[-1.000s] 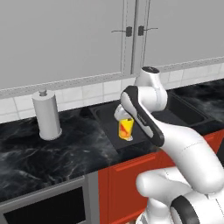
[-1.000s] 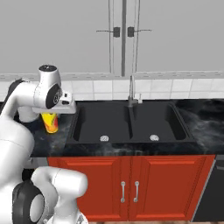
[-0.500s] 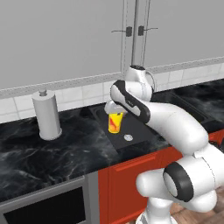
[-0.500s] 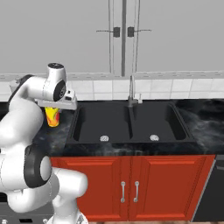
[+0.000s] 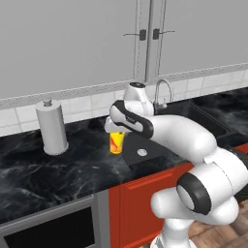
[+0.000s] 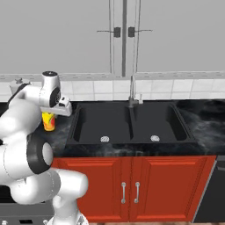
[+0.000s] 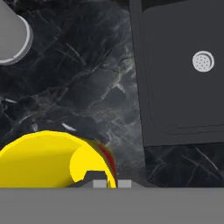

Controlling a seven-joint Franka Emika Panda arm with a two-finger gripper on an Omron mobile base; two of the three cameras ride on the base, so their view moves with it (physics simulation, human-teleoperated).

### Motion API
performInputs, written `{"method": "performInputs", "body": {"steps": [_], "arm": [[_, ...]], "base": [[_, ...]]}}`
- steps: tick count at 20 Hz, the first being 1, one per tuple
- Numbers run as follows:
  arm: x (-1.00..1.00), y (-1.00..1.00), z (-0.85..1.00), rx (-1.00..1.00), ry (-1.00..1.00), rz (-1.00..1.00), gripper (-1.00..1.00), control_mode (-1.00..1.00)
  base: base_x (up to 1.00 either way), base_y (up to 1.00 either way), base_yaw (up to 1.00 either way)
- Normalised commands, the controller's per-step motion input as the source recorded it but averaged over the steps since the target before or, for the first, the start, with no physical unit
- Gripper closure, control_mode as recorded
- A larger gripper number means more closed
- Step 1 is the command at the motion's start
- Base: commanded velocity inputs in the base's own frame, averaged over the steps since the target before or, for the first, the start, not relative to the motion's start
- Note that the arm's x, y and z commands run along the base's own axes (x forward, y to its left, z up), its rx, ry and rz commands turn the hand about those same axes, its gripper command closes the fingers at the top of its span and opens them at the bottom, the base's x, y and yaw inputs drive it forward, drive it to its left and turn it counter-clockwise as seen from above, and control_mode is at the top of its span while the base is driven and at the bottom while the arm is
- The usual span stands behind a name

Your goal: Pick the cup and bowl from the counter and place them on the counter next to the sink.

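In the hand view the cup (image 7: pixel 52 159) filled the lower left of the frame, its yellow rim and hollow inside right against the gripper (image 7: pixel 112 183), whose two pale finger tips showed close together at the bottom centre over the cup's wall. The jaws stood narrow, pinched on the cup's rim. An orange-red patch showed on the cup's side next to the tips. Below the cup lay the counter (image 7: pixel 87 87), black marble with white veins, and the edge of the sink (image 7: pixel 175 65) took the right half of that frame, with a round silver drain (image 7: pixel 203 61) at the upper right. A grey cylinder, the paper towel roll (image 7: pixel 13 35), cut into the upper left corner.

In the left base view the white arm (image 5: pixel 184 135) rose from the lower right and reached toward the centre, where the cup (image 5: pixel 116 141) hung under the hand, over the counter (image 5: pixel 48 164) just left of the sink's (image 5: pixel 145 150) near corner. Whether the cup's base touched the marble cannot be told. The paper towel roll (image 5: pixel 52 127) stood upright at the left of the frame, well apart from the cup. The faucet (image 5: pixel 162 92) curved up behind the arm near the centre.

In the right base view the cup (image 6: pixel 48 121) sat at the left, beside the sink's (image 6: pixel 132 123) left basin, partly behind the hand. Red cabinet doors (image 6: pixel 132 184) ran along the bottom, and grey wall cupboards (image 6: pixel 123 35) crossed the top.
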Motion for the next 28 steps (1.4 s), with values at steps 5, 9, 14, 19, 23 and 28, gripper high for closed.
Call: {"method": "performInputs", "body": {"steps": [5,9,14,19,23,28], "arm": [[0.08,0.04,-0.36,0.0,0.0,-0.13,1.0,-1.0],[0.0,0.0,-0.34,0.0,0.0,-0.13,1.0,-1.0],[0.0,0.0,-0.27,0.0,0.0,-0.11,1.0,-1.0],[0.0,0.01,-0.29,0.0,0.0,-0.1,1.0,-1.0],[0.0,0.02,-0.34,0.0,0.0,-0.1,1.0,-1.0],[0.0,0.03,-0.34,0.0,0.0,-0.09,1.0,-1.0]], "base": [[0.0,0.0,0.0],[0.0,0.0,0.0],[0.0,0.0,0.0],[0.0,0.0,0.0],[0.0,0.0,0.0],[0.0,0.0,0.0]]}}
